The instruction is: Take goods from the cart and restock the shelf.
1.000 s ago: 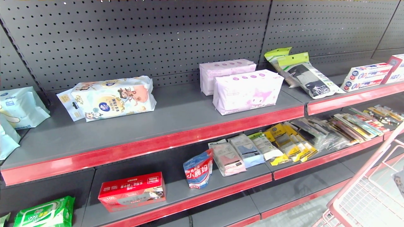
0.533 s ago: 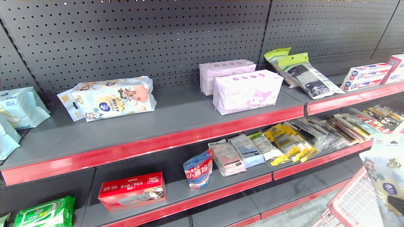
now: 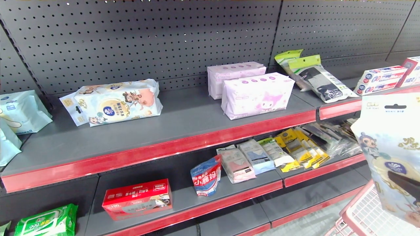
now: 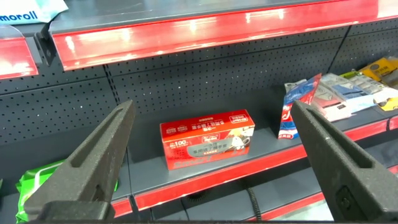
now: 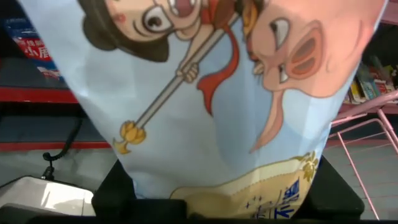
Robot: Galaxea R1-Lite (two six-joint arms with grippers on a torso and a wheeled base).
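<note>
A cartoon-printed pack of wipes [image 3: 390,147] hangs upright at the far right of the head view, above the pink cart [image 3: 364,213]. My right gripper [image 5: 224,202] is shut on its lower part, and one dark finger [image 3: 405,183] crosses the pack's front. The pack [image 5: 205,106] hides most of what lies beyond it in the right wrist view. A matching pack [image 3: 116,101] lies on the grey upper shelf [image 3: 183,124], left of centre. My left gripper [image 4: 211,107] is open and holds nothing, level with the lower shelf and facing a red box [image 4: 208,138].
Two pink tissue packs [image 3: 256,93] stand mid-shelf, with bagged goods [image 3: 315,77] and toothpaste boxes [image 3: 380,78] further right. Pale blue packs [image 3: 19,113] sit at the far left. The lower shelf holds the red box [image 3: 137,198], a blue pouch [image 3: 206,175], flat packets [image 3: 279,154] and green wipes [image 3: 46,223].
The cartoon pack has risen from the cart into the right side of the head view, climbing higher over the last second. The shelf goods have not moved.
</note>
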